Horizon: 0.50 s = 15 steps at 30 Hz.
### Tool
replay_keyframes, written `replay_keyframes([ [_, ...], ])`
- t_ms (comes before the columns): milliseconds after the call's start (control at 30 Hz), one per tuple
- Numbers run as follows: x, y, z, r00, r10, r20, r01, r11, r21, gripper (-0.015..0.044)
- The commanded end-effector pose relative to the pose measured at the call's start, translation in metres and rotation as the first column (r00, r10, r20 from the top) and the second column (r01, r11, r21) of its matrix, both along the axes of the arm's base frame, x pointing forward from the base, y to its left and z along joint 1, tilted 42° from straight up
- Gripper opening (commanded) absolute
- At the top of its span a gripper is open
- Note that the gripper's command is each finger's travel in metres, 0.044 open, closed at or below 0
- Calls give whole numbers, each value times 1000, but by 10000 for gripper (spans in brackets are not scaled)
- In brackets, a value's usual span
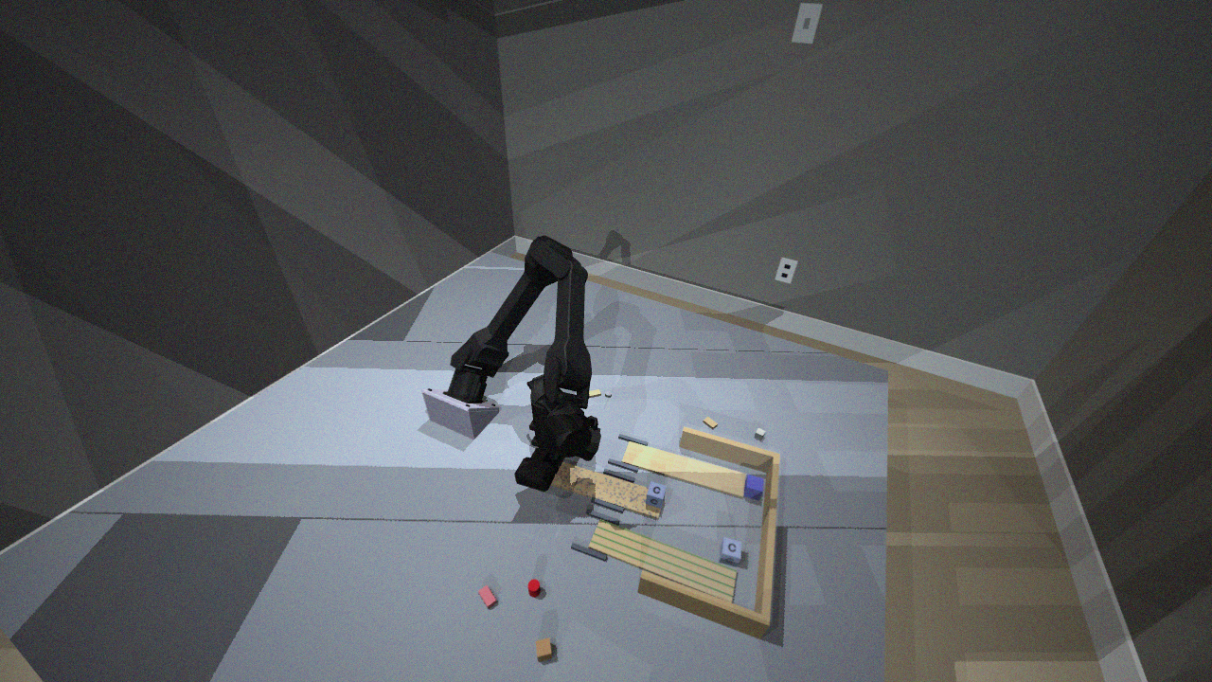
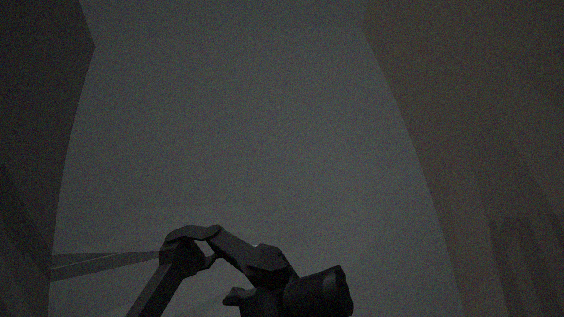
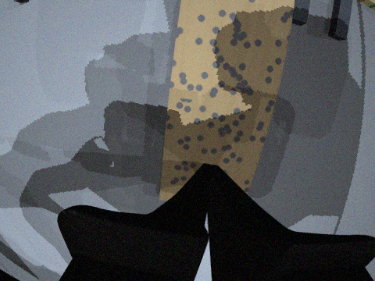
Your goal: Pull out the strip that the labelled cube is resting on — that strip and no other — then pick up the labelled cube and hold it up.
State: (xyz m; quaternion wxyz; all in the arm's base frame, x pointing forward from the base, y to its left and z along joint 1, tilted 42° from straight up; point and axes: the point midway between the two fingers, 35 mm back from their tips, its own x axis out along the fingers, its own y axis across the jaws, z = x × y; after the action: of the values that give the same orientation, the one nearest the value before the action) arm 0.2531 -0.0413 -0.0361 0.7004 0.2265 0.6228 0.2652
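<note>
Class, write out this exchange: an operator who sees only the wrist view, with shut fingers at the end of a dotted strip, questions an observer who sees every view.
Operator: Is any cube on this dotted strip?
Observer: Yes. A cube marked C sits on the far end of the dotted strip.
Operator: Are there other cubes?
Observer: A second C cube stands by the far end of the striped strip.

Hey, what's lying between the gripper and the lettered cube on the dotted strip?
In the top view, only the dotted strip itself runs from the shut gripper to the lettered cube; nothing else sits on that stretch.
</note>
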Motion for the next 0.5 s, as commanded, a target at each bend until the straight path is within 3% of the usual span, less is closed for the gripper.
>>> replay_keyframes([
  [0,-15,6,-5,999,15,-34,-15,1000,7,0],
  [467,-36,6,-7,999,15,-35,-15,1000,7,0],
])
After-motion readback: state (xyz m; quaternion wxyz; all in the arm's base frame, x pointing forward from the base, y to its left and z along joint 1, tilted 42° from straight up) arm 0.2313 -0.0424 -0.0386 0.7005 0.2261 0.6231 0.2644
